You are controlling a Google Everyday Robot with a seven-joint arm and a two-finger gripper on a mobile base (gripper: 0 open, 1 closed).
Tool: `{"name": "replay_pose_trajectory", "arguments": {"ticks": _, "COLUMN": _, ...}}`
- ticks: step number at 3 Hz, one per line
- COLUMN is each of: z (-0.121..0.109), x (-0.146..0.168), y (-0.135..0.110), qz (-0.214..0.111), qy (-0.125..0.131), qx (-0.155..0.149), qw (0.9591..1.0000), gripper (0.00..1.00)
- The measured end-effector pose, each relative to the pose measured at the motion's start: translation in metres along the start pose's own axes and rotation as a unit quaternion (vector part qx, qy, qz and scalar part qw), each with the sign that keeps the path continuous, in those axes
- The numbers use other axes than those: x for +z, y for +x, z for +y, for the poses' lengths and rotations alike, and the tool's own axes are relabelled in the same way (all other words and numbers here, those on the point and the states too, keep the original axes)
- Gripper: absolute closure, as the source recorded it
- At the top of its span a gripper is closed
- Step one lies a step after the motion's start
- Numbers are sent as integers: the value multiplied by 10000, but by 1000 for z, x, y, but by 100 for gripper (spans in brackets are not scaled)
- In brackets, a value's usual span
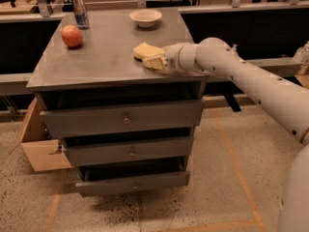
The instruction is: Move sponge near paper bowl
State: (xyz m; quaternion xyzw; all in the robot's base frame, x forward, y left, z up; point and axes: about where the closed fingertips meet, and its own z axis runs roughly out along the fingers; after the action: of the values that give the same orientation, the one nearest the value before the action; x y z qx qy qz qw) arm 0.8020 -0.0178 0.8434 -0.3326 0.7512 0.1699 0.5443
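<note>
One grey cabinet (111, 64) with three drawers stands in the middle of the floor. One white arm (251, 81) comes in from the cabinet's right side, climbs to its right edge, bends there, and points its wrist left across the top. One cardboard box (41, 151) sits on the floor against the cabinet's left side. One gripper (155, 62), at the arm's tip, lies low over the cabinet top near the front right, right against the sponge (146, 50). It is about half open and closing; whether it has hold of anything, I cannot tell. That one sponge lies on the cabinet top just behind the gripper, right of centre. One paper bowl (145, 17) stands at the cabinet's back edge, well apart from the sponge. One apple (72, 36) rests on the cabinet's back left, with one can (80, 11) upright just behind it.
</note>
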Motion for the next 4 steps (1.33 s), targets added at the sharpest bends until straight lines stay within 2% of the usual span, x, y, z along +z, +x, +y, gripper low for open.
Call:
{"name": "replay_pose_trajectory", "arguments": {"ticks": 1, "z": -9, "x": 15, "y": -17, "qz": -92, "qy": 68, "qx": -52, "qw": 9999, "gripper": 58}}
{"name": "replay_pose_trajectory", "arguments": {"ticks": 2, "z": -40, "x": 30, "y": -49, "qz": -178, "qy": 370, "qx": -79, "qw": 9991, "gripper": 82}}
{"name": "replay_pose_trajectory", "arguments": {"ticks": 3, "z": -79, "x": 45, "y": -68, "qz": -29, "qy": 762, "qx": -73, "qw": 9971, "gripper": 100}}
{"name": "replay_pose_trajectory", "arguments": {"ticks": 4, "z": -114, "x": 57, "y": -65, "qz": 273, "qy": 1098, "qx": 31, "qw": 9936, "gripper": 100}}
